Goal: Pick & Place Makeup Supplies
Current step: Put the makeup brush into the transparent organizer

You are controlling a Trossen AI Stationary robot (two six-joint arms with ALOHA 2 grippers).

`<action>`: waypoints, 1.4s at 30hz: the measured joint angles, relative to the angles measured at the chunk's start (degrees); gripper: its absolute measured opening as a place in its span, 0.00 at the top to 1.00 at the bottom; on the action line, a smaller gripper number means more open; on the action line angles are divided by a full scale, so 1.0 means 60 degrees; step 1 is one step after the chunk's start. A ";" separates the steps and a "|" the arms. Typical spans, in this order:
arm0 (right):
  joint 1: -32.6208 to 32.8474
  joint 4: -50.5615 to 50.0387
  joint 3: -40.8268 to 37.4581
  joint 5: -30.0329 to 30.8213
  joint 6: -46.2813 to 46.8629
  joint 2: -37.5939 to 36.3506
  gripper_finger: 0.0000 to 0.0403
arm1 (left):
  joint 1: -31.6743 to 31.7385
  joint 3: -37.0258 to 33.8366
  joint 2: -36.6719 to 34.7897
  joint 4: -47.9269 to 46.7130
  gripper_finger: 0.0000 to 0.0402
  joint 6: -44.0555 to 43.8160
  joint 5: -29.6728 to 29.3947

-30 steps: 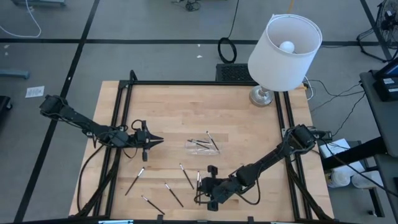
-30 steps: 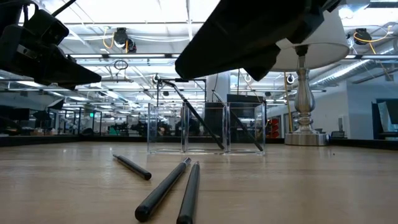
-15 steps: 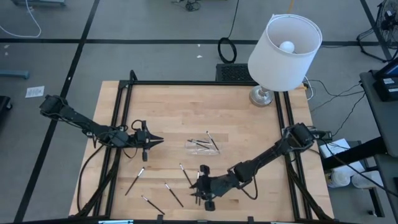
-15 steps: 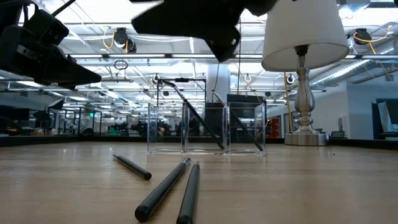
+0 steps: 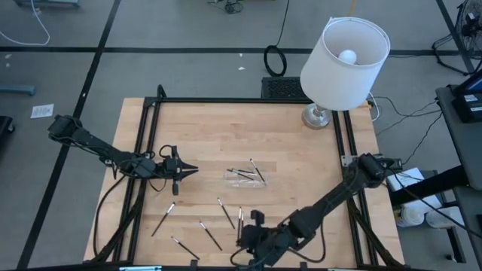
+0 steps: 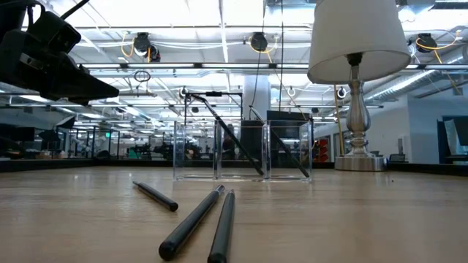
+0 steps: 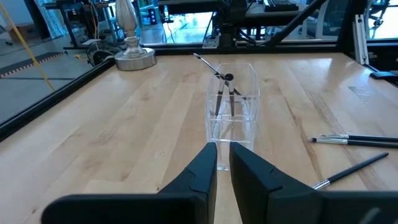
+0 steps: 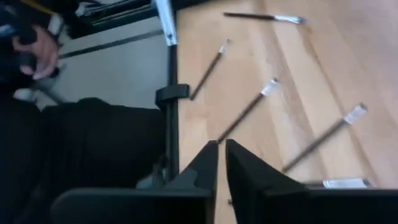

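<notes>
**So, brushes all over the wood, both grippers empty**

Biggest thing first: the pale butcher-block wooden table (image 5: 294,150) with its black metal frame, plank grain running lengthwise. At the far edge stands a lamp with a white drum shade (image 5: 345,53) and a shiny turned-metal base.

Mid-table sits the small clear plastic tray (image 7: 232,99), boxy with see-through walls, and a few of the thin dark makeup sticks with silvery ends (image 5: 226,213) are leaning inside it. The others lie flat and scattered on the wood between the tray and the near edge.

The left gripper (image 5: 188,170) hovers left of the tray, well apart from the loose sticks, its dark fingers (image 7: 202,168) closed to a slim gap with nothing between them.

The right gripper (image 5: 245,242) is raised at the near edge, just beside the nearest sticks. Its fingers (image 8: 208,158) are likewise pinched nearly together and empty.
</notes>
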 joint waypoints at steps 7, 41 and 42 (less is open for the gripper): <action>0.0058 -0.0892 0.1278 -0.1329 0.1744 0.1297 1.00 | 0.0000 0.0000 -0.0001 0.0000 0.87 -0.0004 -0.0011; -0.2017 -0.3241 0.0594 -0.2851 0.4098 0.2426 0.62 | 0.0000 0.0000 -0.0001 -0.0186 0.87 0.0029 -0.0015; -0.2035 -0.3241 0.0545 -0.2854 0.4102 0.2426 0.62 | 0.0000 0.0000 0.0003 -0.0186 0.87 0.0029 -0.0015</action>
